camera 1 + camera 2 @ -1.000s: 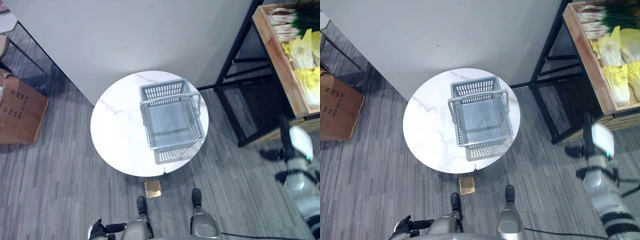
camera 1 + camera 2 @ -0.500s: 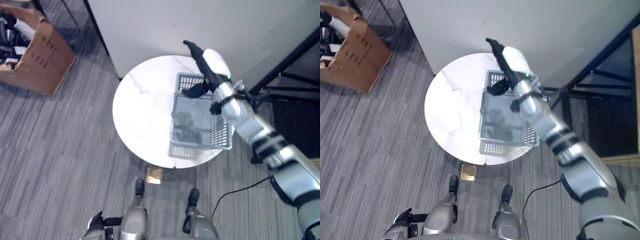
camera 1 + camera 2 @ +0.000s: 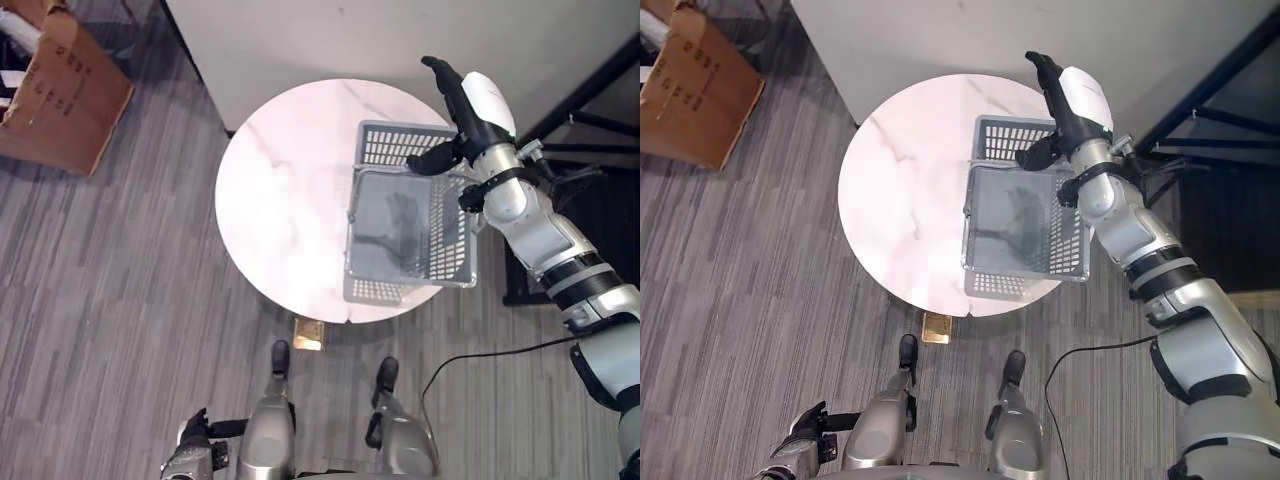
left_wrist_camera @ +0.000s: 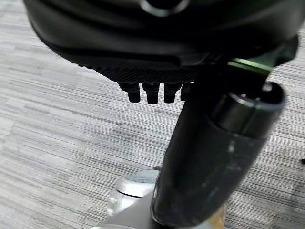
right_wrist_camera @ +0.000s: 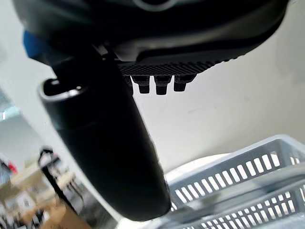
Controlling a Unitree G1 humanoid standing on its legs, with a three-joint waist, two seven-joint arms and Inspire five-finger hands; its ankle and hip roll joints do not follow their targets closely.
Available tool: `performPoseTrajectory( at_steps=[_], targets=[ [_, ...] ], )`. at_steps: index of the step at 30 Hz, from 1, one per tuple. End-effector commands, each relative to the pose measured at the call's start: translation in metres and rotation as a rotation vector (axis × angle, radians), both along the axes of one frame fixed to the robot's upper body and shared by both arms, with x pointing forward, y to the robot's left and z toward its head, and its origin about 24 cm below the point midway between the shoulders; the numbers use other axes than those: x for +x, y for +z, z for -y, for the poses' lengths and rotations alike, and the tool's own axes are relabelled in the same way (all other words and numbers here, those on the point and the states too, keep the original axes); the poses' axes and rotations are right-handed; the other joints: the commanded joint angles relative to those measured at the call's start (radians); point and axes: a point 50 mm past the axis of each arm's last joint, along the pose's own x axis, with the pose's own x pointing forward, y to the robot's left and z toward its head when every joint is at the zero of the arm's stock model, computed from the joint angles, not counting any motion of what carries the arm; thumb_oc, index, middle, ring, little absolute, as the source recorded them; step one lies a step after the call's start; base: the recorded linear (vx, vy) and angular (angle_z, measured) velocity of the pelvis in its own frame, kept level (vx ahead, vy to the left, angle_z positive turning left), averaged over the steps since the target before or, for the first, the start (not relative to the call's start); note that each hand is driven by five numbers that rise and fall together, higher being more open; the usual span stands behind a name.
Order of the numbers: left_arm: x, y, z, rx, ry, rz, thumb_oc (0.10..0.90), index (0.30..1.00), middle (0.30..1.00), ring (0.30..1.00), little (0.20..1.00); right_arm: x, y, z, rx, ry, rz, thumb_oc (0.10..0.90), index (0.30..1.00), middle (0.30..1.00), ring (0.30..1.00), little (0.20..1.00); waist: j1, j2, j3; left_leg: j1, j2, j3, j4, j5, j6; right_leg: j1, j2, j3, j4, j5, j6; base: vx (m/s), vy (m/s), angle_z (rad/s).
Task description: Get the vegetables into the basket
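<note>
The grey slotted plastic basket [image 3: 410, 225] sits empty on the round white marble-patterned table [image 3: 285, 190], just below the straightened fingers [image 3: 440, 72] of the right hand [image 3: 470, 105], which hold nothing; its thumb hangs over the basket's far rim. No vegetables can be seen from here. The basket looks light and stiff, likely to slide on the smooth top, so its hinged handle or rim seems the best hold. The left hand [image 3: 190, 455] hangs low, fingers relaxed and empty.
</note>
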Motion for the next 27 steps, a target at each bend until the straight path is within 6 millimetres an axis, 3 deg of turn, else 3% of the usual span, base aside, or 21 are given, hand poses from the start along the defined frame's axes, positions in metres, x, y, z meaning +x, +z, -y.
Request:
performPoseTrajectory(
  at_steps=[1,4,8,13,19,20,21,22,23,24,27],
  targets=[
    [-0.026,-0.005,-0.011,0.051,0.000,-0.113,0.900,1.000,1.000,1.000,1.000,-0.009,0.050,-0.003,0.064,0.055,0.225,0.900,1.000,1.000,1.000,1.000,0.000,-0.020,-0.057,0.032,0.039,-0.003,0.008,-0.069,-0.044,-0.036,-0.051,0.033,0.031,-0.020,0.048,0.02,-0.016,-0.18],
    [-0.030,-0.006,-0.010,0.041,-0.001,-0.125,0.900,1.000,1.000,1.000,1.000,-0.013,0.037,0.003,0.038,0.062,0.180,0.900,1.000,1.000,1.000,1.000,-0.006,-0.021,-0.060,0.037,0.044,0.003,0.009,-0.070,-0.046,-0.035,-0.048,0.037,0.030,-0.022,0.046,0.01,-0.023,-0.13],
    [-0.036,-0.007,-0.012,0.038,-0.020,-0.142,0.900,1.000,1.000,1.000,1.000,-0.004,0.024,0.016,-0.142,0.001,0.050,0.900,1.000,1.000,1.000,1.000,-0.004,-0.027,-0.057,0.040,0.046,0.003,0.010,-0.069,-0.047,-0.034,-0.046,0.039,0.028,-0.019,0.047,0.00,-0.016,-0.04],
    [-0.032,-0.006,-0.014,0.061,-0.030,-0.129,0.900,1.000,1.000,1.000,1.000,0.020,0.041,0.007,-0.230,-0.085,0.064,0.900,1.000,1.000,1.000,1.000,0.013,-0.032,-0.047,0.026,0.047,-0.003,0.011,-0.061,-0.046,-0.046,-0.044,0.040,0.026,-0.014,0.045,0.00,0.000,0.00],
    [-0.029,-0.004,-0.014,0.072,-0.031,-0.118,0.900,1.000,1.000,1.000,1.000,0.034,0.041,0.004,-0.247,-0.152,0.036,0.900,1.000,1.000,1.000,1.000,0.028,-0.029,-0.040,0.013,0.043,-0.012,0.009,-0.056,-0.046,-0.054,-0.044,0.036,0.027,-0.011,0.043,0.00,0.002,0.02],
    [-0.029,-0.004,-0.014,0.072,-0.030,-0.118,0.900,1.000,1.000,1.000,1.000,0.034,0.041,0.004,-0.248,-0.151,0.036,0.847,0.926,0.926,0.926,0.926,0.027,-0.029,-0.040,0.013,0.043,-0.012,0.009,-0.056,-0.046,-0.054,-0.044,0.036,0.027,-0.011,0.043,0.00,0.001,0.03],
    [-0.028,-0.004,-0.014,0.074,-0.032,-0.114,0.900,1.000,1.000,1.000,1.000,0.038,0.035,0.004,-0.237,-0.168,0.008,0.625,0.616,0.616,0.616,0.616,0.032,-0.027,-0.039,0.010,0.042,-0.014,0.009,-0.054,-0.045,-0.055,-0.045,0.034,0.027,-0.010,0.043,-0.01,0.006,0.03],
    [-0.028,-0.004,-0.014,0.073,-0.034,-0.115,0.900,1.000,1.000,1.000,1.000,0.039,0.031,0.003,-0.234,-0.172,-0.007,0.512,0.456,0.456,0.456,0.456,0.035,-0.025,-0.037,0.009,0.041,-0.015,0.009,-0.054,-0.045,-0.055,-0.045,0.034,0.028,-0.010,0.042,-0.01,0.012,0.03],
    [-0.028,-0.004,-0.014,0.074,-0.036,-0.116,0.900,1.000,1.000,1.000,1.000,0.041,0.024,0.002,-0.248,-0.176,-0.029,0.437,0.352,0.352,0.352,0.352,0.036,-0.025,-0.037,0.009,0.041,-0.016,0.009,-0.054,-0.044,-0.055,-0.046,0.034,0.028,-0.010,0.042,0.00,0.000,0.00],
    [-0.027,-0.004,-0.013,0.074,-0.040,-0.114,0.900,1.000,1.000,1.000,1.000,0.042,0.021,0.002,-0.268,-0.184,-0.045,0.400,0.300,0.300,0.300,0.300,0.036,-0.025,-0.037,0.009,0.040,-0.016,0.009,-0.055,-0.044,-0.056,-0.046,0.034,0.029,-0.009,0.043,0.00,0.000,0.00],
    [-0.025,-0.004,-0.012,0.076,-0.055,-0.109,0.900,1.000,1.000,1.000,1.000,0.047,0.004,0.004,-0.364,-0.216,-0.123,0.400,0.300,0.300,0.300,0.300,0.038,-0.025,-0.036,0.008,0.038,-0.020,0.009,-0.055,-0.042,-0.058,-0.047,0.034,0.031,-0.010,0.042,0.00,0.000,0.00]
  ],
)
